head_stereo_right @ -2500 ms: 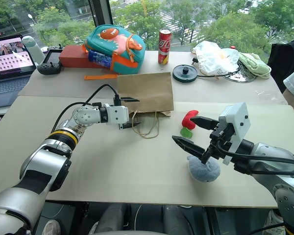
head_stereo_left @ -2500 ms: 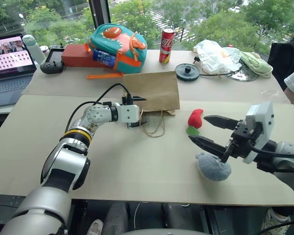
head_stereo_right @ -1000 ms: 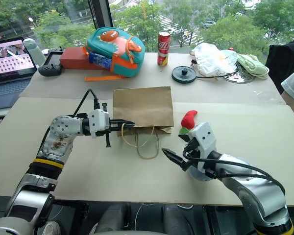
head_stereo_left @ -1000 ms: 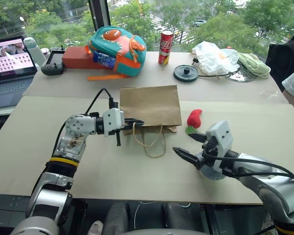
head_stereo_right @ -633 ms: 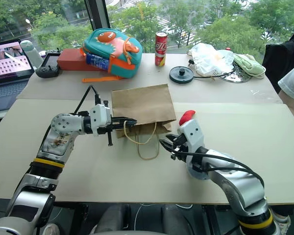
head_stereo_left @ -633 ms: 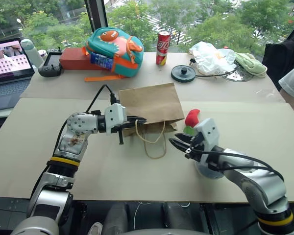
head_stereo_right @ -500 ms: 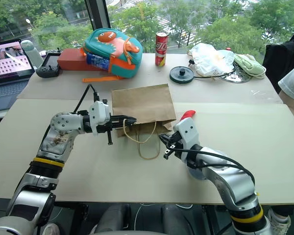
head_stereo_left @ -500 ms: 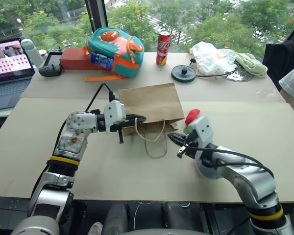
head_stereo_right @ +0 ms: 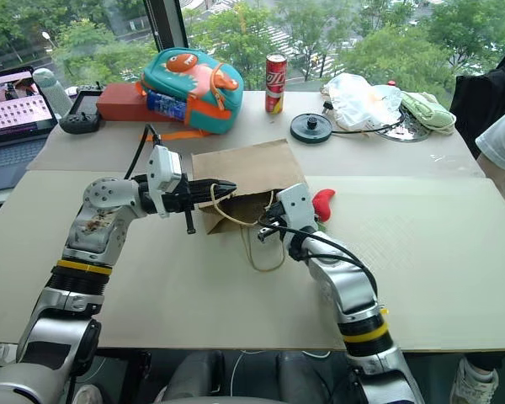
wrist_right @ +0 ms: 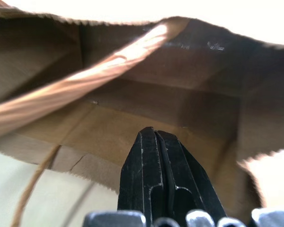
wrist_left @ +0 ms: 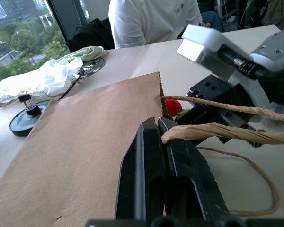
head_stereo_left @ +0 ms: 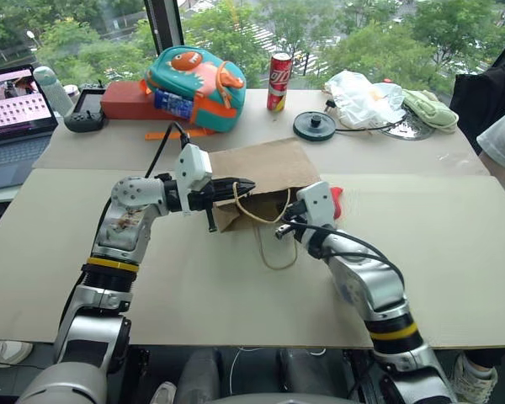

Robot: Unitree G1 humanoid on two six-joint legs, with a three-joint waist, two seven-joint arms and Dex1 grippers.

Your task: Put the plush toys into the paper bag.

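You see the paper bag (head_stereo_left: pixel 265 172) in the middle of the table (head_stereo_left: pixel 454 252), its mouth facing you. The pepper toy (head_stereo_right: pixel 321 202) lies just right of it. Behind the bag stand the backpack (head_stereo_left: pixel 194 76) and the can (head_stereo_left: pixel 279 70); the laptop (head_stereo_left: pixel 17 105) is far left.

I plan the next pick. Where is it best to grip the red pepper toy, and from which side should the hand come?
Grip the red pepper toy across its narrow red body, coming from above. It lies flat on the table just right of the paper bag, close behind the right hand, so a sideways approach looks crowded.
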